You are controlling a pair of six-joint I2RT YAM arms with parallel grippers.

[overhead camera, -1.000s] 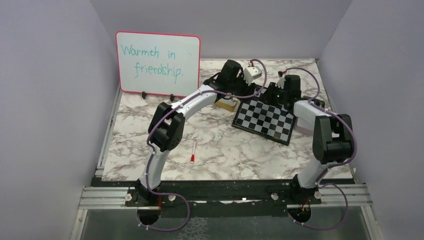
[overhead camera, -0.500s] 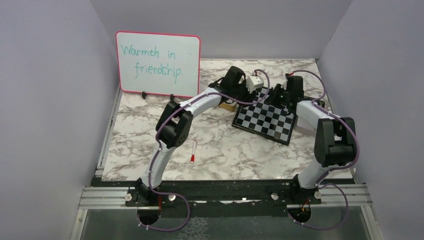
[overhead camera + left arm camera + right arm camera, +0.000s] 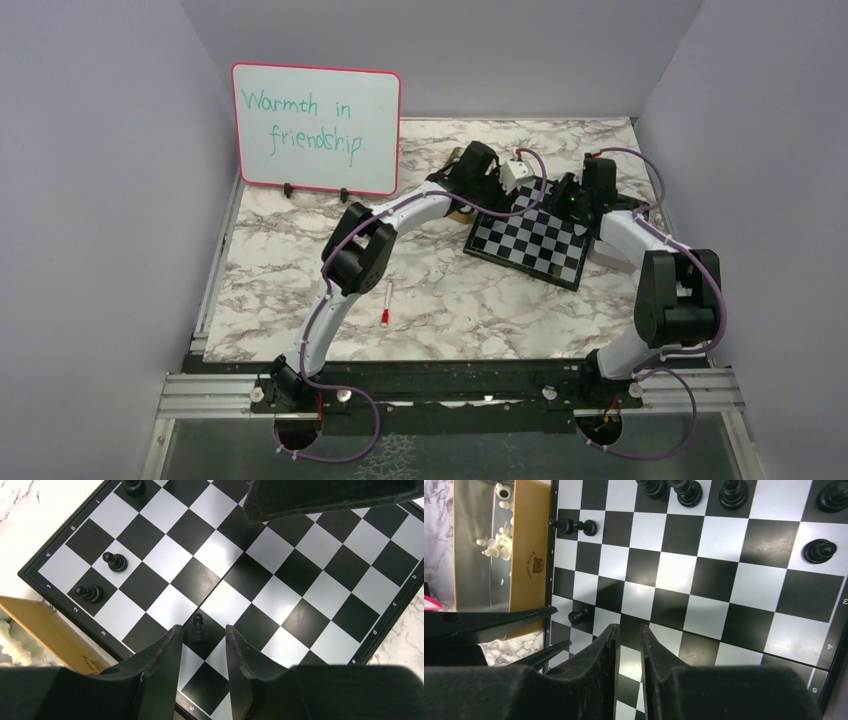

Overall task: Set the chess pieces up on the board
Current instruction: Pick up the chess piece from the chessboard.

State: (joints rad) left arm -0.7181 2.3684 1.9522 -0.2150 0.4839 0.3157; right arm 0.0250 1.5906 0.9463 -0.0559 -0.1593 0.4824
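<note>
The left gripper (image 3: 203,634) is being held low over the board (image 3: 290,600), with its two fingers a little way apart. A small black pawn (image 3: 198,626) is being framed between the fingertips. It is lying on its side on a dark square close to the rim. A thin gap is showing on each side of it, so it is not being squeezed yet. The right gripper (image 3: 628,628) is being held over the board too. Only a narrow slit is being left between its fingers, and nothing is being carried in it.

The pawn is tiny and shiny, so it may easily be lost. If it is being touched by one finger before the other, it could be rolled or pushed off its square. If it is being pinched only at its round head, it could be popped out sideways.

Two other black pawns (image 3: 114,561) are standing near the corner and could be knocked by a low swing. The brown box (image 3: 55,630) of cream pieces (image 3: 499,542) is sitting just beside the rim, so it could be bumped as well. Both grippers are being kept close together, so they could be banged into each other.
</note>
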